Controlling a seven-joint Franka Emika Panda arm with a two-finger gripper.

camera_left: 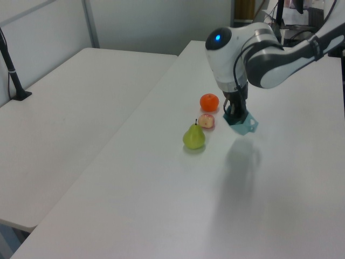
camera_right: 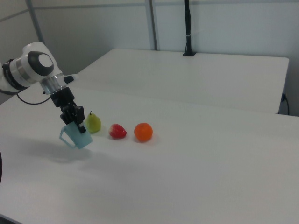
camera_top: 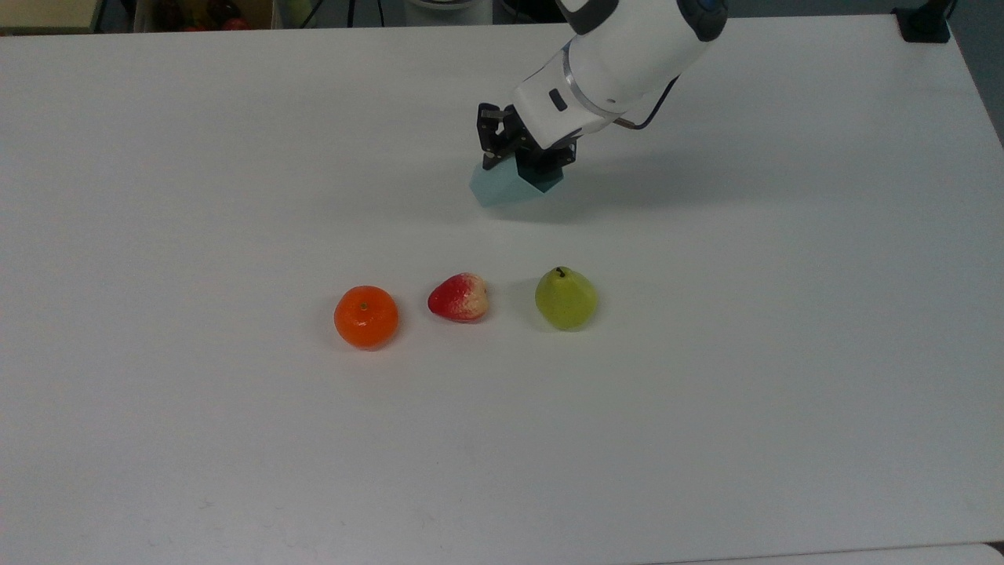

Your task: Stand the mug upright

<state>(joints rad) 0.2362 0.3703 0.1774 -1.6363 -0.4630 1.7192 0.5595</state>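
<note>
Fruit lies nearest us in the top view, in a row on the white table (camera_top: pixel 235 439): an orange (camera_top: pixel 366 316), a strawberry (camera_top: pixel 459 297), and a pear (camera_top: pixel 565 297). Beyond them, well apart, the gripper (camera_top: pixel 524 159) pinches the mug (camera_top: pixel 502 185) by its rim, one finger seemingly inside the mouth. The mug hangs tilted, and in the right view its handle (camera_right: pixel 64 135) points to the right view's left. We judge it light and stiff, with flat matte facets that should not slip much; the rim wall makes a fair hold. Nothing near it blocks setting it down on its narrow base.
</note>
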